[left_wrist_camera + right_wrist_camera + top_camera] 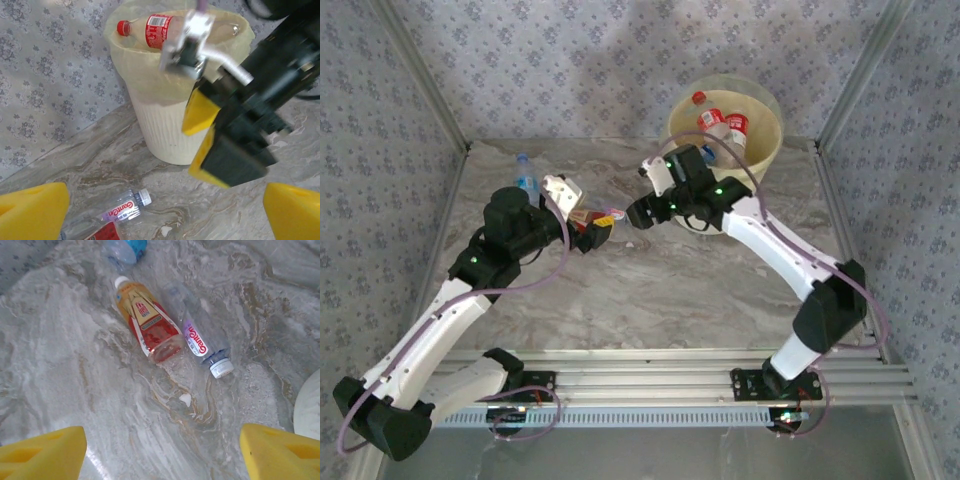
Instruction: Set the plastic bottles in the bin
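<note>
Right wrist shows clear bottles [199,338] on veined marble [75,370].

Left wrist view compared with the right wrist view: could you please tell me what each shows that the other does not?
Left wrist, not right wrist: the bin seen up to its open top, a red-capped bottle lying in it, and the right gripper, open. Right wrist, not left wrist: a blue-marked bottle at the top edge. Both: the purple-labelled bottle and the red-labelled bottle side by side on the marble table.
</note>
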`<act>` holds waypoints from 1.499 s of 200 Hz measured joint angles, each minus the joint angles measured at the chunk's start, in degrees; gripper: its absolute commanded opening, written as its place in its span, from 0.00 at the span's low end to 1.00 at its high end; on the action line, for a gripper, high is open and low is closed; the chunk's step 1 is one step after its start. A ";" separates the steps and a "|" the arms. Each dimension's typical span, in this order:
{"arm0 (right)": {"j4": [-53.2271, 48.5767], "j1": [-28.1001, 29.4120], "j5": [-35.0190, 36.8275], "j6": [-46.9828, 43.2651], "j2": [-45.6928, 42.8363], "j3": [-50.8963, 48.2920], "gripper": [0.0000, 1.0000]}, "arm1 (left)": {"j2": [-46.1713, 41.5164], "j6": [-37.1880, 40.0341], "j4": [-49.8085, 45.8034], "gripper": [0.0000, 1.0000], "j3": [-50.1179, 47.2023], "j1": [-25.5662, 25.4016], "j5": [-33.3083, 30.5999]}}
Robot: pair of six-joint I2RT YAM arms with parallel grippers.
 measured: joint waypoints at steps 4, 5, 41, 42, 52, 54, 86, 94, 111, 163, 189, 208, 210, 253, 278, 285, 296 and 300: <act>0.09 0.00 0.02 -0.15 1.14 0.24 0.83 | 0.00 0.04 0.02 1.00 -0.04 0.00 0.00; 0.09 0.00 0.02 -0.17 1.36 0.28 0.83 | 0.00 0.04 0.02 1.00 -0.04 0.00 0.02; 0.87 0.13 1.20 -2.54 10.97 4.26 0.83 | 0.24 0.09 0.02 1.00 -0.09 -0.02 1.20; 0.90 0.15 1.27 -2.56 11.15 4.37 0.83 | 0.28 0.09 0.02 1.00 -0.09 -0.02 1.29; 1.09 0.26 2.08 -3.39 13.70 5.73 0.83 | 0.50 -0.02 0.07 1.00 -0.09 -0.11 1.55; 1.14 0.26 2.14 -3.61 14.14 6.03 0.83 | 0.52 -0.04 0.07 1.00 -0.09 -0.13 1.57; 1.16 0.63 5.14 -6.25 20.72 10.29 0.84 | 1.38 -0.31 0.20 1.00 -0.11 -0.59 2.62; 0.98 0.76 5.92 -7.13 22.18 11.41 0.84 | 1.68 -0.37 0.17 1.00 -0.11 -0.92 3.02; 0.37 1.09 7.67 -8.63 24.76 13.57 0.85 | 2.45 -0.50 0.13 1.00 -0.11 -1.55 3.32; -1.64 1.81 9.66 -12.33 32.52 20.17 0.85 | 3.61 -0.52 0.02 1.00 -0.11 -1.90 4.02; -1.55 1.81 12.07 -13.86 36.09 22.01 0.86 | 3.98 -0.57 -0.04 1.00 -0.09 -1.90 4.46; -1.53 1.81 14.03 -14.97 38.16 23.50 0.88 | 4.33 -0.70 -0.04 1.00 -0.09 -1.95 4.55; -1.55 1.81 14.21 -15.08 38.40 23.69 0.88 | 4.37 -0.70 -0.04 1.00 -0.09 -1.97 4.55; -1.62 1.79 15.80 -16.68 41.75 27.12 0.91 | 5.53 -0.94 -0.07 1.00 -0.07 -2.45 4.74; -1.51 1.79 15.72 -16.68 43.69 29.86 0.91 | 6.23 -0.98 -0.17 1.00 -0.04 -2.73 4.79; -1.53 1.79 15.65 -16.65 44.02 30.25 0.90 | 6.43 -0.98 -0.28 0.99 -0.04 -2.80 4.81; -1.66 1.79 15.19 -16.63 44.50 30.88 0.90 | 6.62 -0.98 -0.37 1.00 -0.04 -2.82 4.83; -1.77 1.79 15.04 -16.63 44.68 31.23 0.89 | 6.62 -0.98 -0.44 1.00 -0.04 -2.82 4.81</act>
